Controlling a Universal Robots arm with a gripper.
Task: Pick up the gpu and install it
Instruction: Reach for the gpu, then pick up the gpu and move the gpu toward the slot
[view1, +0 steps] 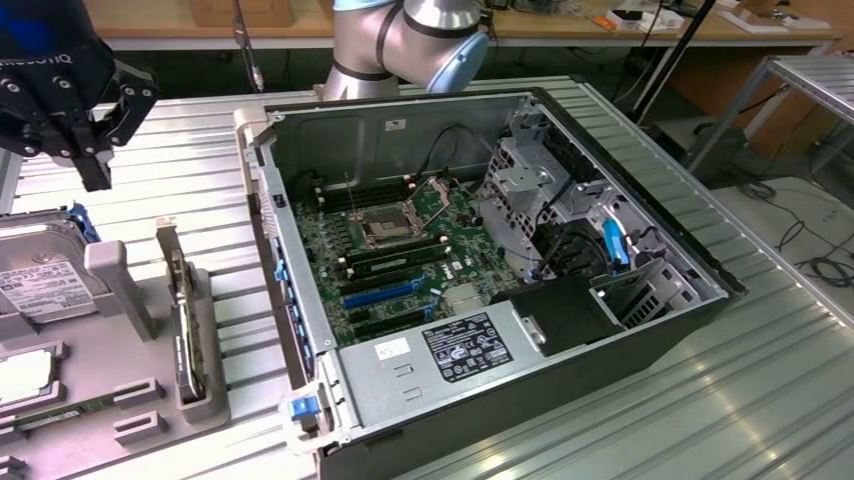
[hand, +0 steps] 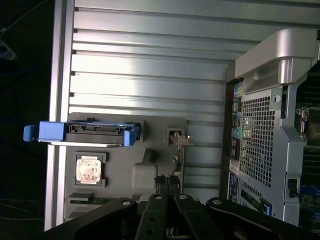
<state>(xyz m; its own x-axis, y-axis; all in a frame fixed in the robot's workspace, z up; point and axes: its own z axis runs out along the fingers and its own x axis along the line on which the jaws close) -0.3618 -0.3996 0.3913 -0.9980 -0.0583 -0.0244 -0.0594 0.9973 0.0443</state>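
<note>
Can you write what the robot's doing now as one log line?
gripper: shut, empty, over tray | gpu: on edge in tray, untouched | computer case: open

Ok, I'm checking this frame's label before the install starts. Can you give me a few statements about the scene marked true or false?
1. The gpu stands on edge in the grey tray. True.
2. The gripper holds the gpu. False: it hangs above the tray, apart from the gpu, and holds nothing.
3. The case lies open, with the motherboard showing. True.
4. The hard drive is mounted inside the case. False: it sits on the tray, at the exterior view's left.
</note>
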